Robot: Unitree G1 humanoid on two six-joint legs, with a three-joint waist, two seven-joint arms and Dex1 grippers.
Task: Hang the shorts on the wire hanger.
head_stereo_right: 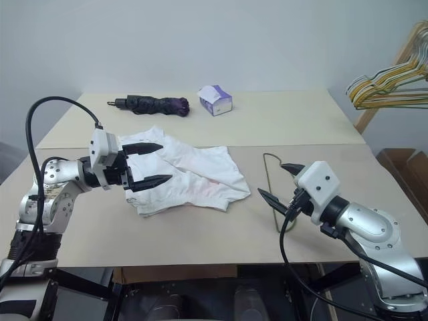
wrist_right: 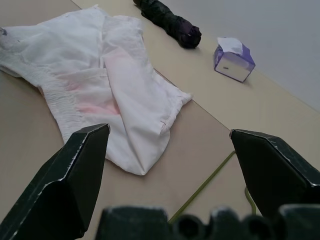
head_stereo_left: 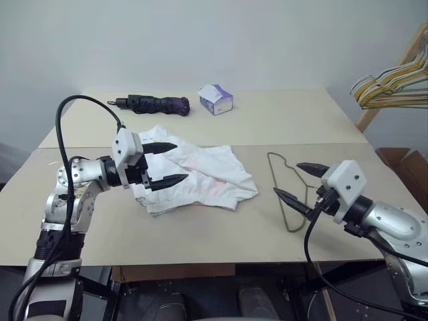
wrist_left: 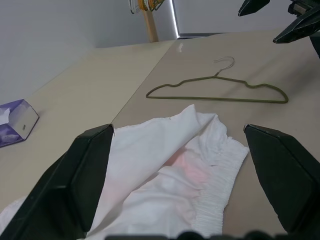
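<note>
The white wrinkled shorts [head_stereo_left: 207, 175] lie in a heap on the beige table [head_stereo_left: 200, 234], with a faint pink patch [wrist_left: 187, 162] near the elastic waistband. To their right the thin grey-green wire hanger [head_stereo_left: 289, 194] lies flat on the table. My left gripper [head_stereo_left: 167, 164] hovers over the left part of the shorts, open, with nothing between its fingers. My right gripper [head_stereo_left: 301, 182] is open just above the hanger, also empty. In the right wrist view the shorts [wrist_right: 110, 75] lie ahead of the black fingers [wrist_right: 75, 175].
A folded dark umbrella [head_stereo_left: 155, 103] and a purple tissue box [head_stereo_left: 216, 99] sit at the far side of the table. A bunch of yellow and green hangers [head_stereo_left: 394, 83] hangs on a wooden rack at the right, off the table.
</note>
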